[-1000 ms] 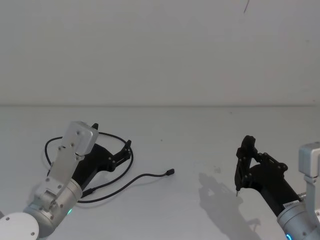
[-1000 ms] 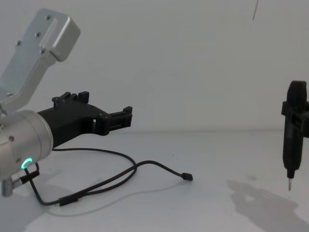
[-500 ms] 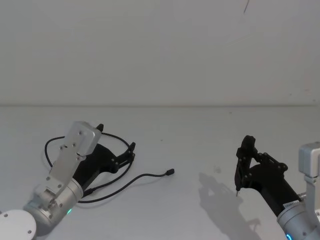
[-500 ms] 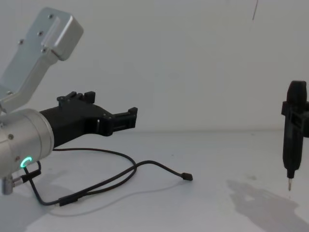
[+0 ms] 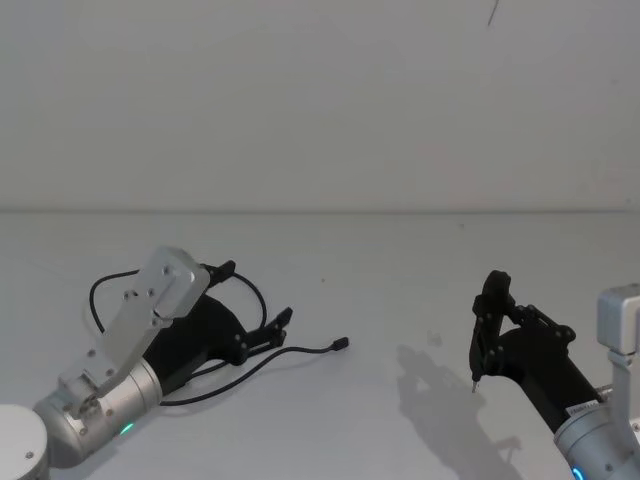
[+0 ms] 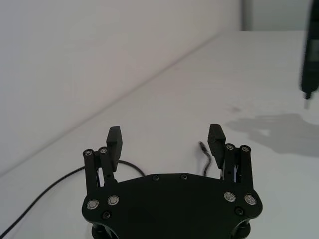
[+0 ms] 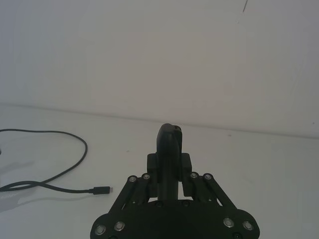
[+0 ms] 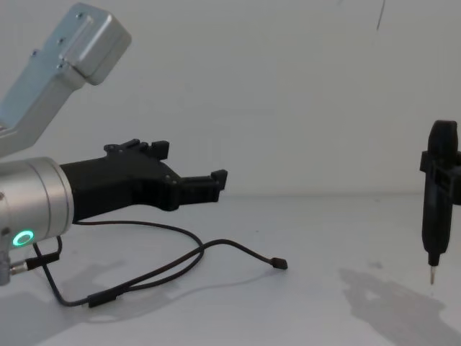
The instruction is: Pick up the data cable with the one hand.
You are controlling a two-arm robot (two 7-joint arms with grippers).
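Note:
The data cable (image 5: 262, 362) lies on the white table as a thin black cord, looped at the left, with one plug (image 5: 342, 344) pointing right. The same cable (image 8: 181, 268) runs beneath my left arm in the chest view. The one hand, my left gripper (image 5: 258, 292), is wide and black on a silver forearm with a green light. It hovers open above the cable's loop, holding nothing. From the left wrist, the left gripper (image 6: 165, 137) has both fingers spread, with a cable plug (image 6: 202, 145) beyond them. My right gripper (image 5: 490, 310) stays at the right, shut on a black pen-like tool (image 8: 438, 202).
The white table (image 5: 400, 260) runs back to a plain white wall. The pen-like tool's metal tip (image 8: 431, 278) hangs just above the table at the right, over its shadow. A second plug (image 8: 101, 298) of the cable lies near the front left.
My left gripper has reached slightly down and to the right over the cable loop, its fingertips now nearer the right-hand plug. The cable and the right arm have not moved.

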